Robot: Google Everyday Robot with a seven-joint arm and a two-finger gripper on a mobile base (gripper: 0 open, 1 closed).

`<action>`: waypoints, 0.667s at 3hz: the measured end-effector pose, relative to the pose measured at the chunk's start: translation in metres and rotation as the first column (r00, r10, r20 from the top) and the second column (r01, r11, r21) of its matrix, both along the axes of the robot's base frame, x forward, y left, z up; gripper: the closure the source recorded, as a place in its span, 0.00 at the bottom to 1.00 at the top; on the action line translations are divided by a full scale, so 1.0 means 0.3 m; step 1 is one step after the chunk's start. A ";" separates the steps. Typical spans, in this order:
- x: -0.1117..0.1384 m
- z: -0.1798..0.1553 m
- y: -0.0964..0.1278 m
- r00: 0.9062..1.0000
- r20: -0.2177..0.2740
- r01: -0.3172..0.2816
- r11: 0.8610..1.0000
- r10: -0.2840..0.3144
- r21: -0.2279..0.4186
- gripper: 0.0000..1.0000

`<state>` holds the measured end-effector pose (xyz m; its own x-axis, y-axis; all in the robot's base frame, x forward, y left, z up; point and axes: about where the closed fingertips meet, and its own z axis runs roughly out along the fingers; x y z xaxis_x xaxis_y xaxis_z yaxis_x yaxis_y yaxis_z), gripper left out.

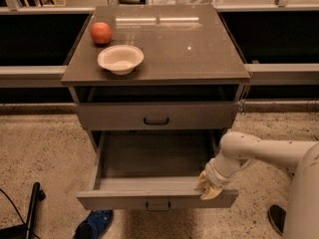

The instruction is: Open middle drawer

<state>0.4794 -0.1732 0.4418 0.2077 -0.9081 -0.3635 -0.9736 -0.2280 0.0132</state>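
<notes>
The middle drawer [124,199] is a wide grey-brown drawer with a small black loop handle [158,205] at the centre of its flat front. It stands pulled far out of the cabinet, and its grey inside [154,156] shows. My gripper [209,187] rests at the right end of the drawer's front rim, touching its top edge. My pale arm [264,151] reaches in from the right.
The drawer above [199,116] is shut. A red apple [100,33] and a white bowl [120,59] sit on the cabinet top [189,49]. A blue shoe [94,224] and a black pole [30,208] lie on the floor at left. A dark shoe [276,218] is at right.
</notes>
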 end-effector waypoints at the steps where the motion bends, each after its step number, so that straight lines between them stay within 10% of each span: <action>1: 0.010 0.025 0.006 1.000 0.010 -0.008 1.000 0.009 -0.004 0.69; 2: 0.075 0.116 0.025 0.999 0.046 -0.021 1.000 0.022 -0.015 0.55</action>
<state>0.5019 -0.1656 0.4766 0.2437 -0.9085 -0.3395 -0.9681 -0.2491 -0.0284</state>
